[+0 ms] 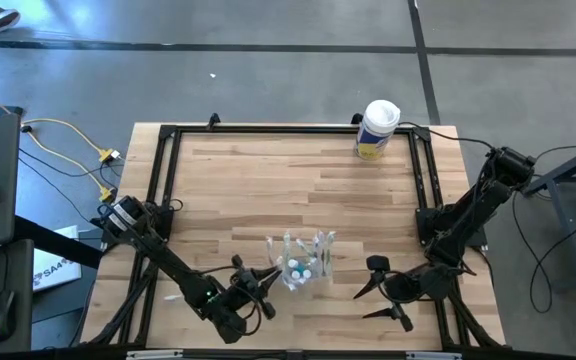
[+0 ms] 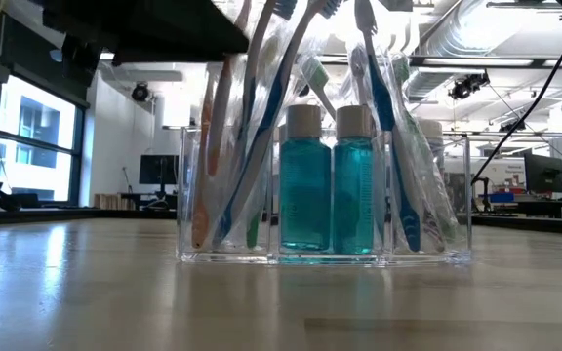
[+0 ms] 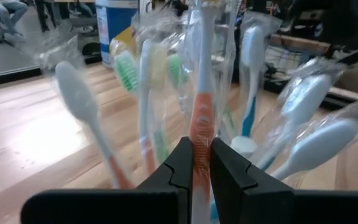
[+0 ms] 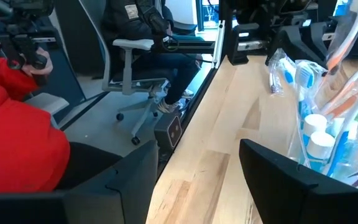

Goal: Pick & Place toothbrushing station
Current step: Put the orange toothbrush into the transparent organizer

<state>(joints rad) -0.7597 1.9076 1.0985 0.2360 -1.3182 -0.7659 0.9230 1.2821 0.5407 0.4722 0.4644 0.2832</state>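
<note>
Left gripper (image 3: 201,163) is clamped on an orange toothbrush (image 3: 201,127) standing in the clear cup (image 2: 325,200). Right gripper (image 1: 380,290) waits beside the cup, fingers apart

My black left gripper (image 3: 201,163) pinches an orange-and-white toothbrush (image 3: 201,118). The clear cup (image 2: 324,200) holds two teal, cream-capped bottles (image 2: 304,180). The table (image 1: 268,190) is light wood.

The toothbrushing station (image 1: 303,262) stands on the table (image 1: 268,190). The left gripper (image 1: 265,277) is on its left, the right gripper (image 1: 373,290) on its right, the canister (image 1: 377,129) far behind it.
</note>
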